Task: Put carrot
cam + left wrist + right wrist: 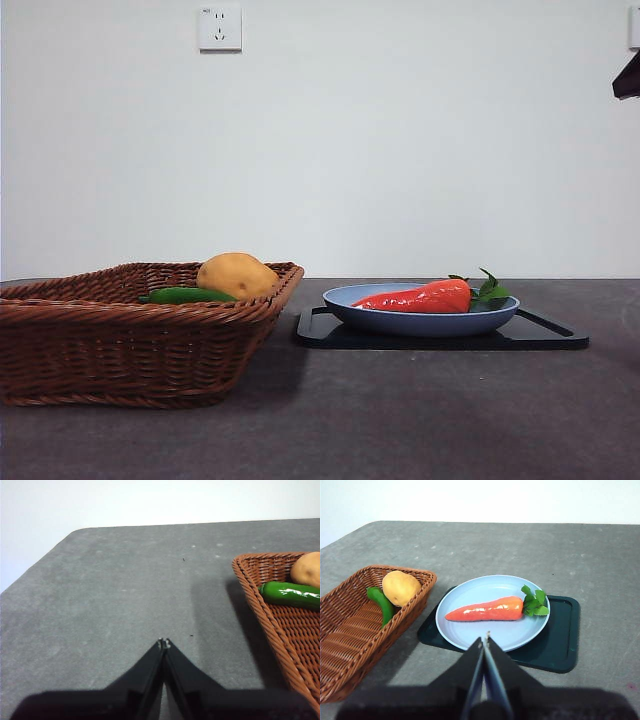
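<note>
The carrot (422,297) lies flat on a light blue plate (400,320), its green leaves toward the right; it also shows in the right wrist view (487,609) on the plate (470,592). The plate stands on a dark tray (545,335). My right gripper (484,641) is shut and empty, held above the table just short of the plate's near rim. My left gripper (163,642) is shut and empty, over bare table beside the wicker basket (280,625). In the front view only a black tip (627,78) shows at the top right corner.
The brown wicker basket (100,340) stands left of the tray and holds a tan potato (236,275) and a slim dark-green vegetable (187,295). A white wall with a socket (220,28) is behind the table.
</note>
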Controlling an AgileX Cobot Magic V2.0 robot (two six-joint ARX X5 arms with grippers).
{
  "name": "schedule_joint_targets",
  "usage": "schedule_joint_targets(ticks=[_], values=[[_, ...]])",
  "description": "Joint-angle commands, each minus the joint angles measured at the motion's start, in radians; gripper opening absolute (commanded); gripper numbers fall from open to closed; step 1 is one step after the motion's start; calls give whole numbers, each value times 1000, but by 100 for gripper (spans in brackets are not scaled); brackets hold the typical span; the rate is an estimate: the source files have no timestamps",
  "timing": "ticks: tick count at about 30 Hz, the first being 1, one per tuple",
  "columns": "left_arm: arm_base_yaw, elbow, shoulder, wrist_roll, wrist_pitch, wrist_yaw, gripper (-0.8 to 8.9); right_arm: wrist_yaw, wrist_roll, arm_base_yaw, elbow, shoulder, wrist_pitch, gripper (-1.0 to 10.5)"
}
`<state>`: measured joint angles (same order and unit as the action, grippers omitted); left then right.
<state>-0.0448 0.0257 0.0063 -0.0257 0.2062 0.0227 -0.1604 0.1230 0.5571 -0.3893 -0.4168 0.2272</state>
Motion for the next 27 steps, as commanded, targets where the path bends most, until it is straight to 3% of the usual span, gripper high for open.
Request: schedule_joint_targets(ticks=[1, 15, 20, 27], values=[[-2, -6, -2, 6, -11, 0, 8, -4, 7, 7, -8, -2, -11, 6], [-2, -6, -2, 6, -11, 0, 8, -4, 7, 7, -8, -2, -10, 6], [-2, -6, -2, 6, -11, 0, 8, -25, -121, -36, 14, 98, 12, 6], [-2, -6, -2, 6, -11, 0, 8, 189, -138, -299, 180, 291, -52, 6]])
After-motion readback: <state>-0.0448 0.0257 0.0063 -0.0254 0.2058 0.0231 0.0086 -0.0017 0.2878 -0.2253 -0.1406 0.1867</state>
